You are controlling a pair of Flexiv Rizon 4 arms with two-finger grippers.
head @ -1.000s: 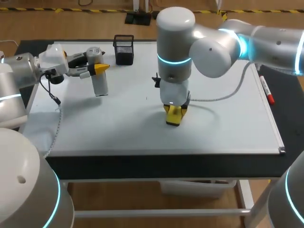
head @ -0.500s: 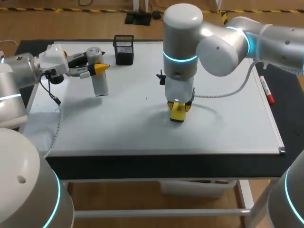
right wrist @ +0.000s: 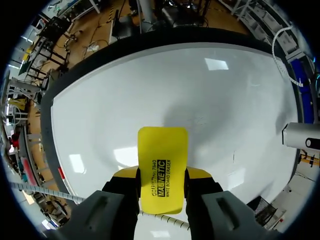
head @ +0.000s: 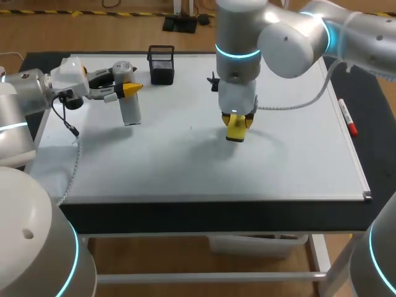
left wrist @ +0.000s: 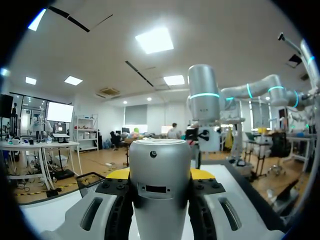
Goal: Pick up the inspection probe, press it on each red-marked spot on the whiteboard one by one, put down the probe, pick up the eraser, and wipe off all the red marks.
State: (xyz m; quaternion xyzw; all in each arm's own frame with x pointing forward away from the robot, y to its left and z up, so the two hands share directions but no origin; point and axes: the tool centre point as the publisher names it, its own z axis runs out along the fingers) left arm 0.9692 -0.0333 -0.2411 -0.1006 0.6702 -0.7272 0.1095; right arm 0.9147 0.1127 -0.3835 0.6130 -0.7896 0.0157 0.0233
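Head camera high behind the robot, down on the whole whiteboard (head: 154,167), left wrist camera close behind left gripper (left wrist: 160,174), level toward the right arm (left wrist: 205,100), right wrist camera above right gripper (right wrist: 161,172), down on the same whiteboard.

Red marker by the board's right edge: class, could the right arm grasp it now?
Probably not: the right gripper is shut on the yellow eraser, though the way to the red marker looks unobstructed.

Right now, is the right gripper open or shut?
Shut on the eraser: in the right wrist view the yellow tips of the right gripper press it from both sides.
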